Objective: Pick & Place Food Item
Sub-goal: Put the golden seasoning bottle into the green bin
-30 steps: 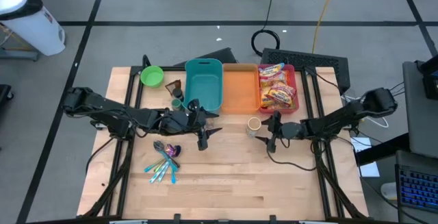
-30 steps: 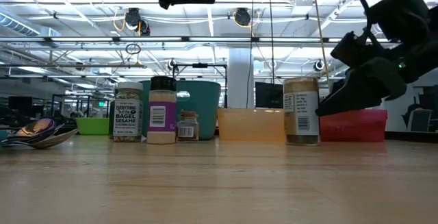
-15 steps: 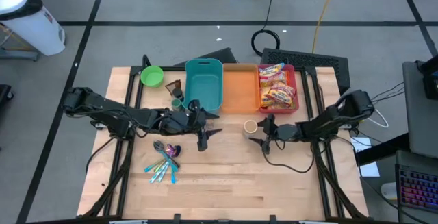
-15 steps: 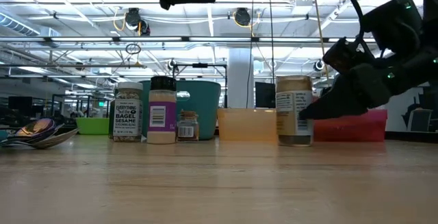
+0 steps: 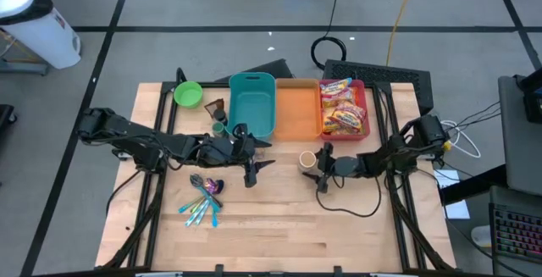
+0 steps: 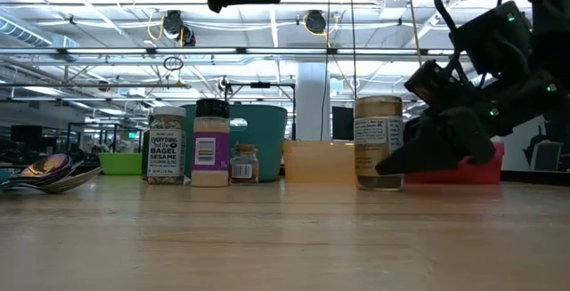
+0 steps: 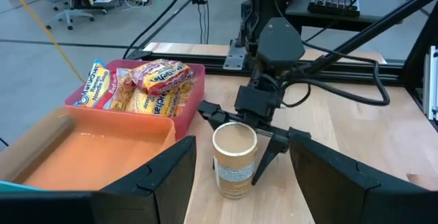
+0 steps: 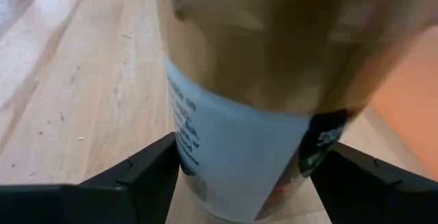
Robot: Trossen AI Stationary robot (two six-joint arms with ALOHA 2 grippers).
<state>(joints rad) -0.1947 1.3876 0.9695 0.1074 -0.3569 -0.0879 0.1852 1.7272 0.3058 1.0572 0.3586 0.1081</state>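
Observation:
A spice jar (image 5: pixel 307 159) with a tan lid and a white label stands upright on the wooden table, in front of the orange bin (image 5: pixel 296 112). My right gripper (image 5: pixel 320 168) comes in low from the table's right, one finger on each side of the jar (image 7: pixel 236 159). In the low view the jar (image 6: pixel 378 144) shows just left of that gripper (image 6: pixel 419 153). My left gripper (image 5: pixel 257 165) hangs open above the table's middle, with nothing between its fingers. My right gripper has the jar between its two fingers, which lie against opposite sides of the labelled body (image 8: pixel 188 148), low on the jar. The fingers (image 7: pixel 274 148) come nearly level from the table's right. The jar stands upright with its base on the table.
A teal bin (image 5: pixel 252 103), the orange bin and a red bin with snack packs (image 5: pixel 343 108) line the far edge. A green bowl (image 5: pixel 188 94) and small spice jars (image 6: pixel 205 153) stand at the far left. Coloured cutlery (image 5: pixel 203 201) lies nearer the front.
My right gripper has sunk and gone toward the table's left, closing in around the jar. The jar has slid a little toward the left and near edges and stays upright.

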